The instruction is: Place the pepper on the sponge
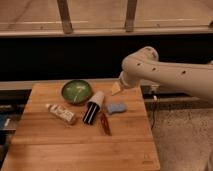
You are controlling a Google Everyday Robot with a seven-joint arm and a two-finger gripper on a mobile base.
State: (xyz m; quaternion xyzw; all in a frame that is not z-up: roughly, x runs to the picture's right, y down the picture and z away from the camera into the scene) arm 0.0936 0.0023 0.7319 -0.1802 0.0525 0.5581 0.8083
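gripper (116, 89) over table's (75, 147) back edge, just behind sponge (116, 108) | arm (170, 72) overhangs rear right corner | cylinder (93, 107) lies close on sponge's left | pepper (105, 123) near cylinder's front end, open on right and front | bowl (76, 91), tube (61, 113) crowd back left | front half open

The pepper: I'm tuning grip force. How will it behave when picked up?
The pepper looks small and slender, so it is probably light. Its tapering, rounded shape may roll or slip when pinched. The gripper hangs beyond the sponge.
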